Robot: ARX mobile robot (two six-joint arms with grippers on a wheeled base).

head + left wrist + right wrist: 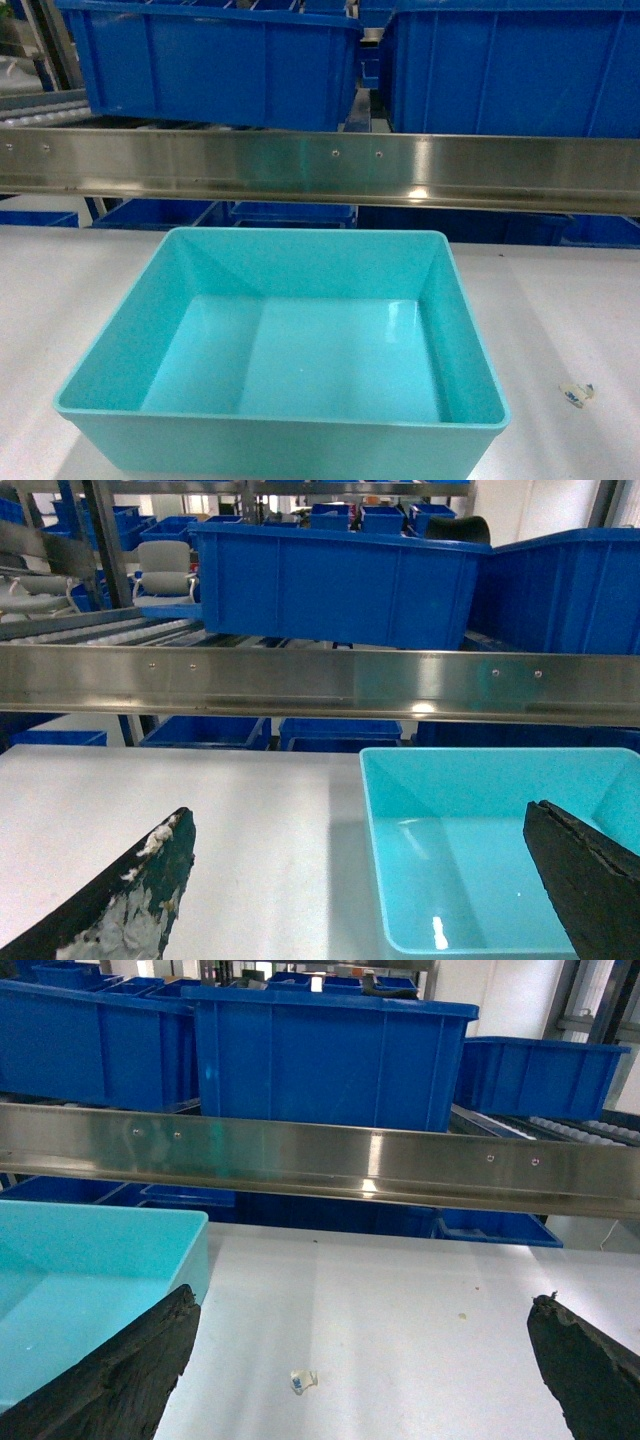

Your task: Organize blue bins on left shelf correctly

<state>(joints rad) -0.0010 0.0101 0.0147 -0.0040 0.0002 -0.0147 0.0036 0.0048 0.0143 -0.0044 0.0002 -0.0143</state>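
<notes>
Turquoise bin (290,350) sits upright on white surface (560,310), just before shelf's steel bar (320,165). Left end effector (360,880) spread wide, short of bin; right end effector (365,1370) spread, beside bin.

A turquoise tub (290,350) is being carried by the white tabletop (560,300) near its front edge; dark blue crates (210,60) are being held behind a steel bar (320,165).

Light turquoise bin (290,340), plain and unpatterned inside. Dark royal-blue ribbed crates (215,60) above. Shiny silver steel shelf bar (320,165). White tabletop (570,310). Black gripper fingers (120,900), smeared with whitish patches.
</notes>
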